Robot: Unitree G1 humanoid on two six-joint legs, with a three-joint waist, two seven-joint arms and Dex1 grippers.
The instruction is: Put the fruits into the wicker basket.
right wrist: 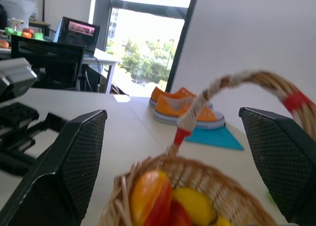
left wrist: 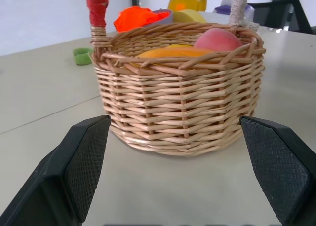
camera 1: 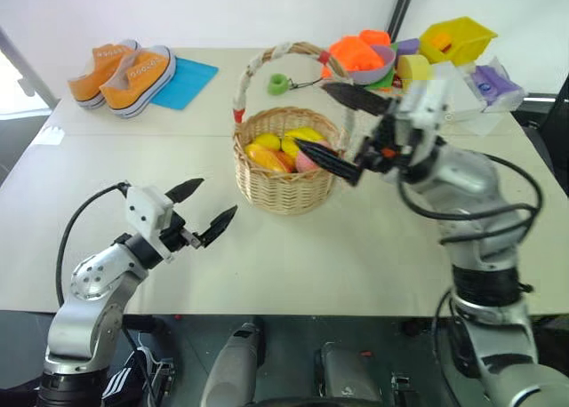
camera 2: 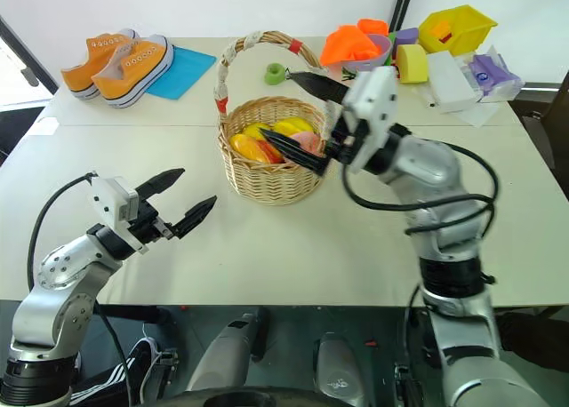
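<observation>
Two wide-open pincers, left (camera 1: 203,208) and right (camera 1: 345,130), flanking wicker basket (camera 1: 283,185).

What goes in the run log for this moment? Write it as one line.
left claw: open, empty | right claw: open, above wicker basket | fruits: in basket

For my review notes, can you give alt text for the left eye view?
A wicker basket holding fruits sits mid-table, the right gripper open at its rim. The left gripper hovers open nearby; orange sneakers lie behind.
</observation>
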